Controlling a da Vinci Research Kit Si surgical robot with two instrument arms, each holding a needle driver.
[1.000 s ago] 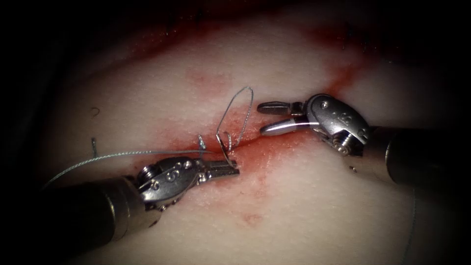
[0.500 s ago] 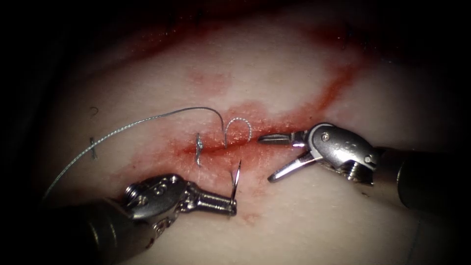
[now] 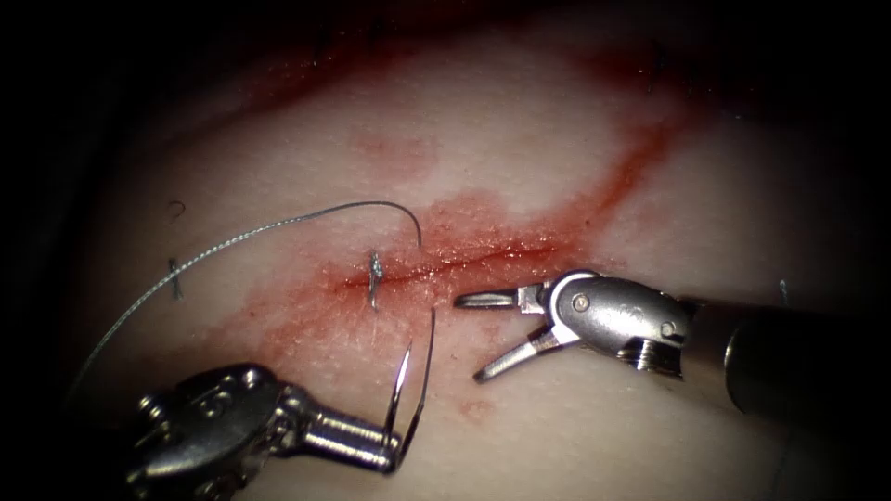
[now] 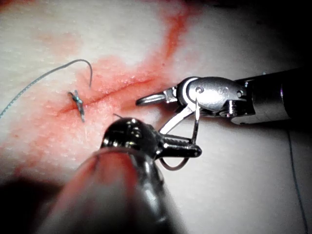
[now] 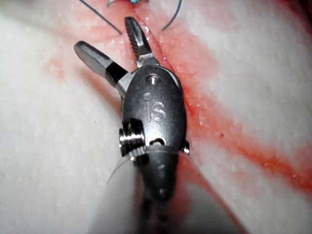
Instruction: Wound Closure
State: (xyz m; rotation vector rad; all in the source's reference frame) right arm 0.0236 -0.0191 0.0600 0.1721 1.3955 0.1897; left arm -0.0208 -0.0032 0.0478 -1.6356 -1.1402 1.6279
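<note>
The left hand, clamped on the needle mid-curve, draws it clear of the tissue, trailing thread through the cut, while the right hand waits apart, empty, beside it.

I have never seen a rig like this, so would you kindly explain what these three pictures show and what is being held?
This is a surgical practice robot with two thin arms, each ending in a small pincer. One picture looks down from an endoscope; the other two come from cameras riding near each arm's wrist. The pale surface is pork belly, the tissue, with a cut and red fluid around it. A knot sits on the cut. The left pincer is shut on the curved needle near its bend; the needle is out of the tissue. Thread trails left. The right pincer is open, holding nothing.
</note>
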